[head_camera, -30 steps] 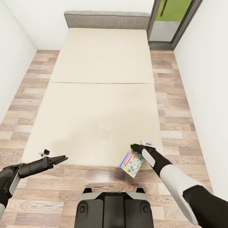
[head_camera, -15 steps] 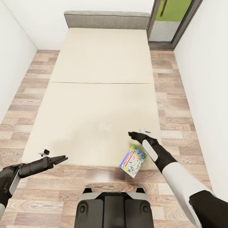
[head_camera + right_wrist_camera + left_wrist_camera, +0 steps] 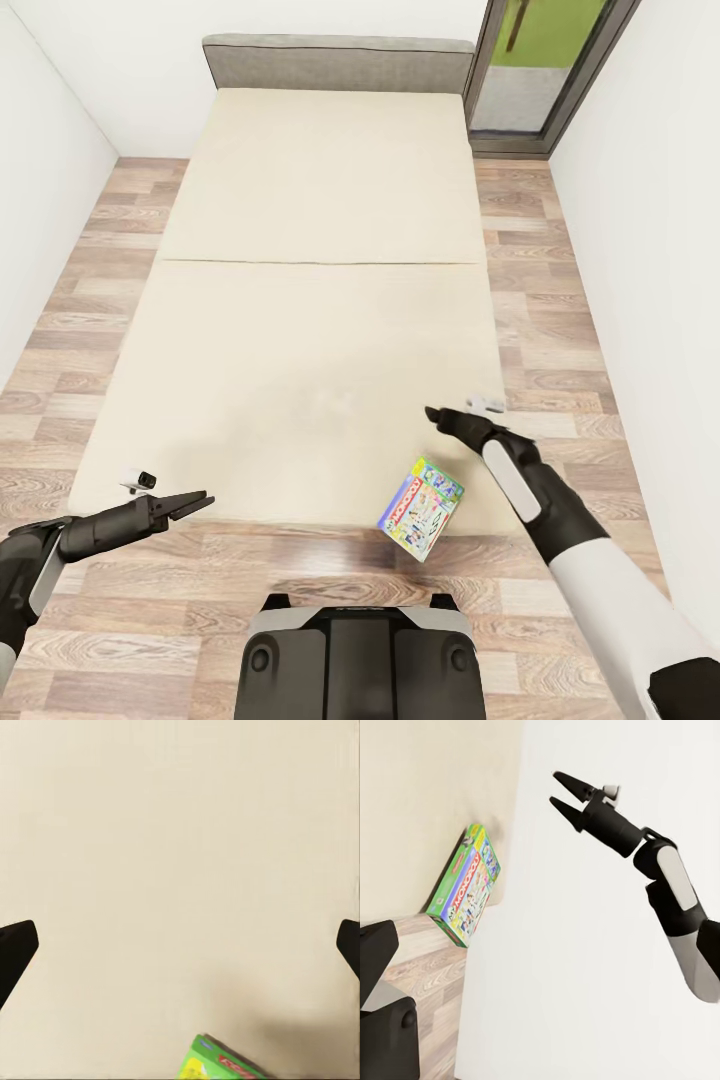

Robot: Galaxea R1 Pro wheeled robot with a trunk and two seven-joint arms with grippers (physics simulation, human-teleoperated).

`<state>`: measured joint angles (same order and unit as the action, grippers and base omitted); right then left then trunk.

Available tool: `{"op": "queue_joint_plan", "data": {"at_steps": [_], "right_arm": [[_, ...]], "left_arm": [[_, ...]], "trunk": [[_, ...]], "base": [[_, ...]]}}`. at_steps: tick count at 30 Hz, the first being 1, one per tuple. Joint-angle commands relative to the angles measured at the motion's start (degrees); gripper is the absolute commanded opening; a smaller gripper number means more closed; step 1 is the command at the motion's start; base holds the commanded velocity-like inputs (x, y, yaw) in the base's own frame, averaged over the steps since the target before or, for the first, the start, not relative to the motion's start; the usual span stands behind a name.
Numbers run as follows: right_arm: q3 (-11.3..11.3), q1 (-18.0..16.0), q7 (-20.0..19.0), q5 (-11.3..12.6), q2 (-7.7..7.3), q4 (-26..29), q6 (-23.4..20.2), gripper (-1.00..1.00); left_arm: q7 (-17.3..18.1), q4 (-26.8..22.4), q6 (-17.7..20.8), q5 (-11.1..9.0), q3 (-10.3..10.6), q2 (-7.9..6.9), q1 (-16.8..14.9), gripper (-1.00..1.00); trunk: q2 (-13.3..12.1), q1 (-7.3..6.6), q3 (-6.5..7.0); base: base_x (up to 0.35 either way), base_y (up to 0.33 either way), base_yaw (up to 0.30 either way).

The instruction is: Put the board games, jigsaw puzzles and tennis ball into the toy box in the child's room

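Right end effector (image 3: 436,413) is over the near right part of the bed (image 3: 320,300), empty, its two fingers spread wide; the left wrist view shows clear space between the fingers (image 3: 574,786). In the right wrist view the two dark fingertips sit at opposite edges of the picture with bare beige mattress between them.

Board game (image 3: 421,506), a thin box with a green edge and a busy cartoon lid, lies in front of and slightly to the left of the right end effector, apart from it. It rests at the near edge of the mattress, tilted, with one corner overhanging the wood-plank floor (image 3: 560,330). How much of the box the mattress supports cannot be told from these angles. A green corner of the box also shows in the right wrist view (image 3: 217,1065).

Left end effector (image 3: 195,502) is held out at the near left corner of the bed, above the mattress edge, well apart from the board game. Its fingers are spread wide apart and hold nothing.

Grey headboard (image 3: 338,62) stands at the far end of the bed, with a dark-framed window (image 3: 545,70) to its right.
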<state>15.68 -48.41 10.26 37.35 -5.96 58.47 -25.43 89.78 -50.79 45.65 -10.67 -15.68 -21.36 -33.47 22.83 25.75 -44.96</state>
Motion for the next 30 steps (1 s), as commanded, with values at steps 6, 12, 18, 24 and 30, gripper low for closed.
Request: {"op": "queue_joint_plan", "data": {"at_steps": [6, 12, 18, 24, 30], "right_arm": [[-8.59, 7.24, -1.32, 1.79, -2.39, 7.23, -3.97, 1.00], [-15.42, 15.47, -12.21, 4.02, -4.03, 13.04, -6.20, 1.00], [-22.02, 24.50, -29.49, 4.99, -5.99, 17.46, -6.77, 1.00], [-27.24, 30.98, -45.97, 5.12, -6.32, 21.23, -6.41, 1.00], [-30.13, 34.70, -56.00, 4.84, -6.23, 22.47, -5.98, 1.00]], "left_arm": [[0.23, -0.01, 0.58, 0.03, 0.03, -0.01, -0.02, 1.00], [0.23, -0.01, 0.58, 0.03, 0.04, 0.00, -0.02, 1.00], [0.23, -0.01, 0.58, 0.03, 0.04, 0.00, -0.02, 1.00], [0.23, -0.01, 0.58, 0.03, 0.04, 0.00, -0.02, 1.00], [0.23, -0.01, 0.52, 0.03, 0.11, 0.02, -0.02, 1.00]], "trunk": [[0.09, 0.04, -0.06], [0.09, 0.04, -0.06], [0.09, 0.04, -0.06], [0.09, 0.04, -0.06], [0.09, 0.04, -0.06]], "base": [[0.000, 0.000, 0.000], [0.000, 0.000, 0.000], [0.000, 0.000, 0.000], [0.000, 0.000, 0.000], [0.000, 0.000, 0.000]]}}
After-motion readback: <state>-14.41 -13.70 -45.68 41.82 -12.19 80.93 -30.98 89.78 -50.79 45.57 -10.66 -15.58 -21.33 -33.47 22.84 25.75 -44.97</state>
